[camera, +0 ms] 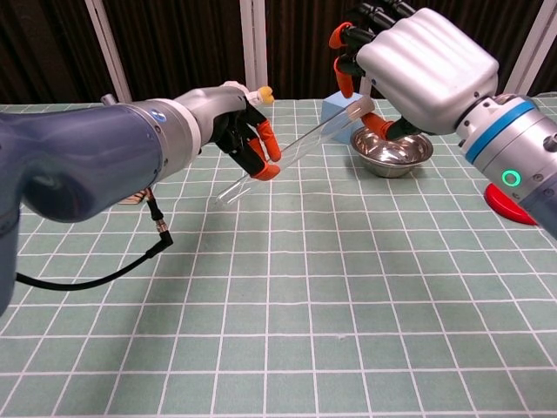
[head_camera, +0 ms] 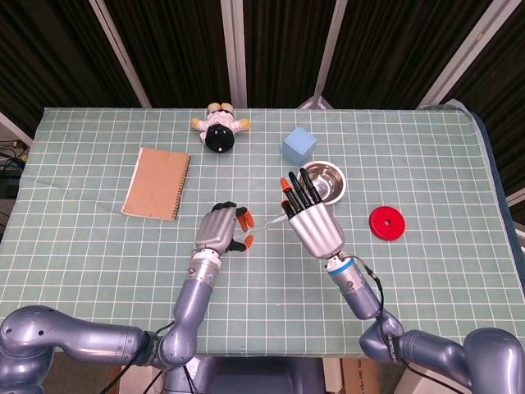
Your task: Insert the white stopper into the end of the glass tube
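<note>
From overhead, the right hand hides only an end of the glass tube. The white stopper sits half-hidden among its fingers. The red disc is wholly in view.
</note>
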`<move>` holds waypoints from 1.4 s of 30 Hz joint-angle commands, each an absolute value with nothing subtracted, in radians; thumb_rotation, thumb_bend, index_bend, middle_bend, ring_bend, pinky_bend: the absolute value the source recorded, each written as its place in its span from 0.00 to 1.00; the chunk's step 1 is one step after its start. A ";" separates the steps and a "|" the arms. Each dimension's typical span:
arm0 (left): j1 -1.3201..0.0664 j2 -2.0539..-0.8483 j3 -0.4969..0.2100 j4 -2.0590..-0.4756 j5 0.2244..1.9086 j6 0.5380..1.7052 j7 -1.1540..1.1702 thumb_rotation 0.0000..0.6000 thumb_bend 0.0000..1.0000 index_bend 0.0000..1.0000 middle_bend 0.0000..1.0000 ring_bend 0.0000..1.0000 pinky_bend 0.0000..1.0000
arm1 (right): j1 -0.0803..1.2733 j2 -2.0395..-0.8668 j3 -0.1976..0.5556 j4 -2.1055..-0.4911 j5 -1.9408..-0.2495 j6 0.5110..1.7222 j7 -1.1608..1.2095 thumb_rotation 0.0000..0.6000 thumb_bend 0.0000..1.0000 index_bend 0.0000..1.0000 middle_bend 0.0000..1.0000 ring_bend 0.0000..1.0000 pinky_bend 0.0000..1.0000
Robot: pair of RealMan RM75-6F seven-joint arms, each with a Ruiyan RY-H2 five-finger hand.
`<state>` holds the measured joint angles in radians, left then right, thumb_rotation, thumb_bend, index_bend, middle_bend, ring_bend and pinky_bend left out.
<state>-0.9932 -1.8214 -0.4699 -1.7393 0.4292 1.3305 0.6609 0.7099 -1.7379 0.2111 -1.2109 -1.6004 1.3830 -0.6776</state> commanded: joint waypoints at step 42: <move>-0.814 -1.688 -0.099 -1.610 0.817 1.222 0.645 1.00 0.68 0.55 0.53 0.17 0.14 | 0.622 -1.625 0.229 -1.404 -1.520 1.406 -0.746 1.00 0.40 0.00 0.00 0.00 0.00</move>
